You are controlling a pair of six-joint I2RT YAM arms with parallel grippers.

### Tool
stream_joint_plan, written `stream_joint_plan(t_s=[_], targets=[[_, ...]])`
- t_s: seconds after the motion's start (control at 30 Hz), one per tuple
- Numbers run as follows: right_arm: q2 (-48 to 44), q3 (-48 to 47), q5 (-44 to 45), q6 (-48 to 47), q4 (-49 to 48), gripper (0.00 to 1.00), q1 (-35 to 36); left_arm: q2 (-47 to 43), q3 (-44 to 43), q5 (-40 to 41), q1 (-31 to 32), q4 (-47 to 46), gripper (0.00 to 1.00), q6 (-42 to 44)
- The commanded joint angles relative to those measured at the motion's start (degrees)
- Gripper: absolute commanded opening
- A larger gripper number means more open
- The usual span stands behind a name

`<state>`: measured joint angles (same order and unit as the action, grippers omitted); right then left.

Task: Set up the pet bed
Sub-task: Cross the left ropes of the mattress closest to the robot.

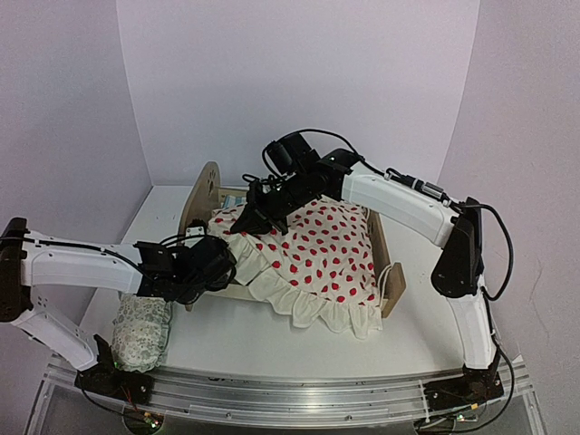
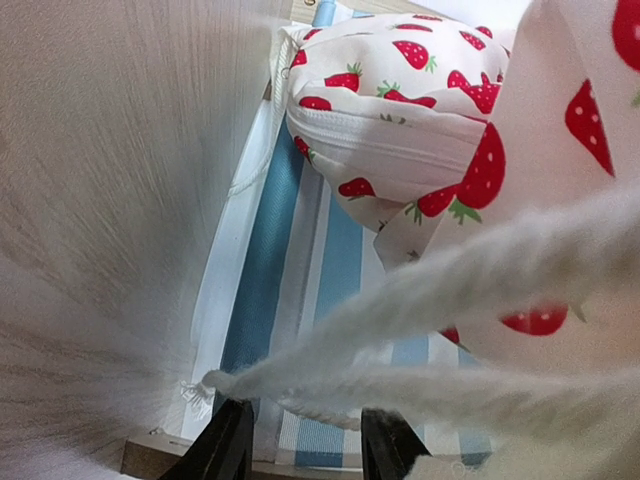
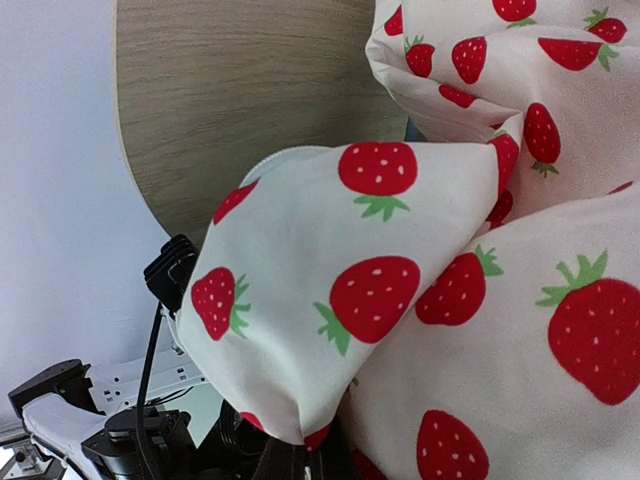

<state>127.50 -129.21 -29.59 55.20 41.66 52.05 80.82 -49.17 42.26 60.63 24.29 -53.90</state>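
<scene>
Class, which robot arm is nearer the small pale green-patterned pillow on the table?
Left. The left arm ends just beyond the small pale green-patterned pillow; the right arm reaches over the cream strawberry-print blanket near the rounded plywood headboard, farther away.

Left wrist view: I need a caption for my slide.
White cords stretched past the open left jaws, over the striped mattress, beside the wooden bed frame.
</scene>
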Motion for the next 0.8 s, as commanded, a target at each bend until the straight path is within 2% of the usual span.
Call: stream_joint_plan(t_s=[0.0, 0.13, 0.27, 0.37, 0.5, 0.63, 0.77], targets=[[-2.23, -0.61, -1.43, 0.57, -0.65, 0.0, -0.04, 0.82, -1.98, 2.56, 0.16, -2.42, 0.35, -0.47], [-2.21, -0.52, -1.45, 0.56, -0.65, 0.0, -0.02, 2.47, -2.83, 3.14, 0.06, -3.18, 0.27, 1.4], [-2.08, -0.59, -1.52, 0.68, -0.62, 0.0, -0.08, 4.98, -5.82, 4.22, 0.09, 0.17, 0.1, 0.7], [-1.87, -0.83, -1.52, 0.7, -0.62, 0.0, -0.08, 4.23, -5.85, 4.09, 0.09, 0.05, 0.01, 1.3], [-1.88, -0.96, -1.3, 0.66, -0.62, 0.0, -0.34, 1.98, -5.87, 1.53, 0.1, -0.45, 0.0, 5.46], [-2.02, -0.69, -1.07, 0.49, -0.63, 0.0, -0.84, -3.38, -5.03, -5.98, 0.1, -3.27, 0.0, 11.95], [-1.98, -0.27, -0.79, 0.27, -0.64, 0.0, -1.16, -9.09, -3.52, -13.4, 0.1, -3.55, 0.0, 13.64]])
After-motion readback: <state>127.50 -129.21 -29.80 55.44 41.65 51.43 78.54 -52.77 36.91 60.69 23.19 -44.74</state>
